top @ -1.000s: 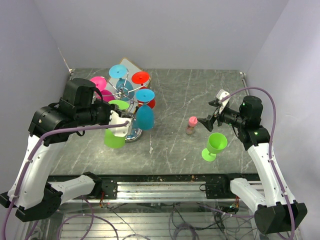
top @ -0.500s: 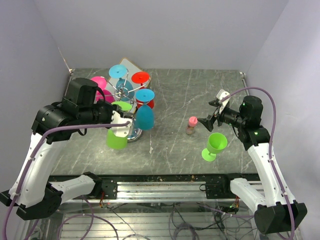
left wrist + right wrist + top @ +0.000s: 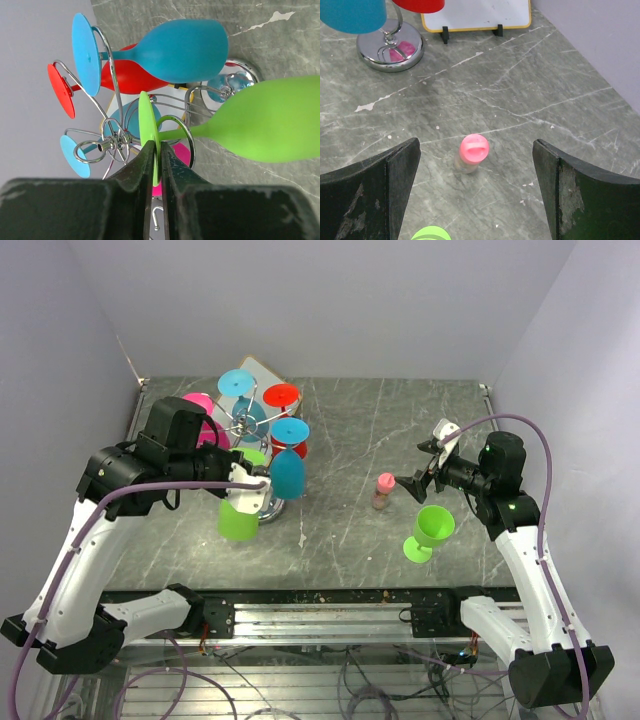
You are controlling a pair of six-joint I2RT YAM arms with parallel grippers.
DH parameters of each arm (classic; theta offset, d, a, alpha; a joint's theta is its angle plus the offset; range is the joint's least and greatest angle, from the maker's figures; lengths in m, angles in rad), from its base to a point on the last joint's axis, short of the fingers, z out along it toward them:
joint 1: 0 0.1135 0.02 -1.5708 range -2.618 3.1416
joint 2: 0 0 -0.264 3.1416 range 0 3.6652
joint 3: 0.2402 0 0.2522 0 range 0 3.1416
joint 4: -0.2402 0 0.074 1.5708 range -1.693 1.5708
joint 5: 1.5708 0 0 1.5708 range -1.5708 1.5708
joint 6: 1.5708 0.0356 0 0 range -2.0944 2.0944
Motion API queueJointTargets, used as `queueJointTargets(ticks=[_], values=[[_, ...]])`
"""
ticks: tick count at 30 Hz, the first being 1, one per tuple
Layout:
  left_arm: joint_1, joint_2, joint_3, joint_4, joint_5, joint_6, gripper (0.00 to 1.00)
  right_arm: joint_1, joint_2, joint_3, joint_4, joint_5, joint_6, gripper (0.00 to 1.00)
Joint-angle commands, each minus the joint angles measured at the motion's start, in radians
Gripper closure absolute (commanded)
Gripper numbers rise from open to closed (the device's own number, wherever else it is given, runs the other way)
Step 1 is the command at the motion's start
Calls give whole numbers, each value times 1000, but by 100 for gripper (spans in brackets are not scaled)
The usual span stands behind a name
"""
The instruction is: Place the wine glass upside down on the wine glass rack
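Observation:
My left gripper (image 3: 250,482) is shut on the foot of a green wine glass (image 3: 240,520), held upside down against the near side of the silver wire rack (image 3: 243,425). In the left wrist view the fingers (image 3: 172,165) pinch the green foot disc (image 3: 147,117), and the stem crosses a curled hook loop (image 3: 186,137); I cannot tell if it rests there. The green bowl (image 3: 270,125) hangs beside the shiny base (image 3: 242,72). Blue (image 3: 180,50), red (image 3: 127,77) and pink glasses hang on the rack. My right gripper (image 3: 425,475) is open and empty.
A second green wine glass (image 3: 430,530) stands upright on the table below my right gripper. A small pink-capped bottle (image 3: 472,152) stands between the right jaws' line of sight. A white-faced wooden-framed board (image 3: 475,12) leans behind the rack base (image 3: 390,47).
My left gripper has moved right with the green glass, bringing its foot and stem closer in to the rack's hook arms. The right arm has not moved.

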Motion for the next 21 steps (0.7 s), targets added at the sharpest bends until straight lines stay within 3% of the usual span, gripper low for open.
queueJointTargets(ticks=[1, 6, 21], values=[[-5, -8, -7, -6, 15, -4, 79, -5, -9, -13, 13, -8, -11, 6], [-4, -16, -5, -25, 13, 3, 71, -6, -9, -13, 12, -6, -15, 6], [-4, -41, 16, -62, -19, 19, 59, -7, 19, 26, -30, 48, -53, 6]])
